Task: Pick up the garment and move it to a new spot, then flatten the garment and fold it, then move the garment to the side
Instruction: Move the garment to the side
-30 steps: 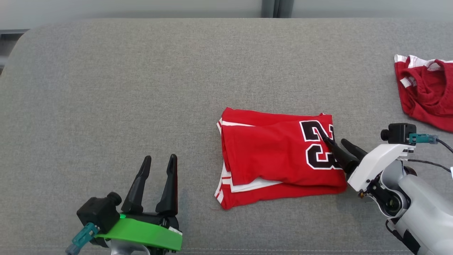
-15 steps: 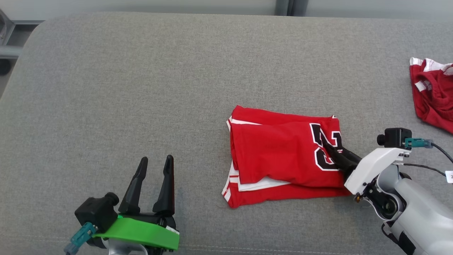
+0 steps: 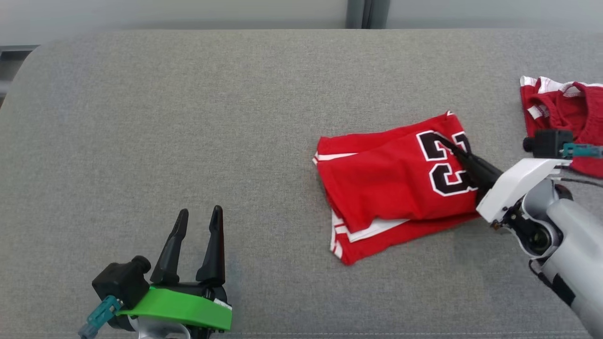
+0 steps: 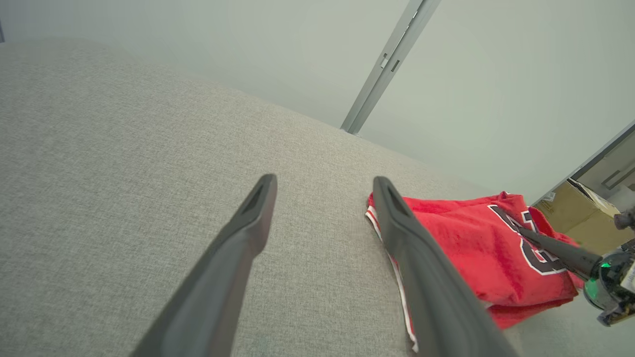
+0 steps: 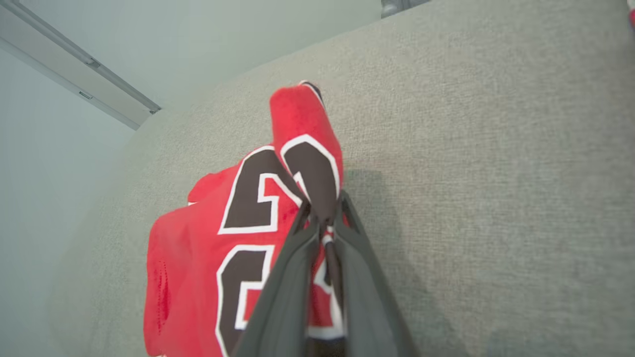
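Garment [image 3: 391, 188] on couch [image 3: 188, 117], 2nd garment [image 3: 565, 106] far rt.

You have a coarse, matt grey woven cloth surface [image 3: 188, 117]. The red garment [image 3: 386, 188] is soft cloth, numerals smooth. Both right gripper [image 3: 442, 140] and left gripper [image 3: 199, 214] fingers look matt dark plastic.

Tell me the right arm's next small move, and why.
Probably lift a little and carry the jersey to the side. The right gripper has its jaws shut on the numbered edge, that edge is raised off the couch, and the fold looks finished.
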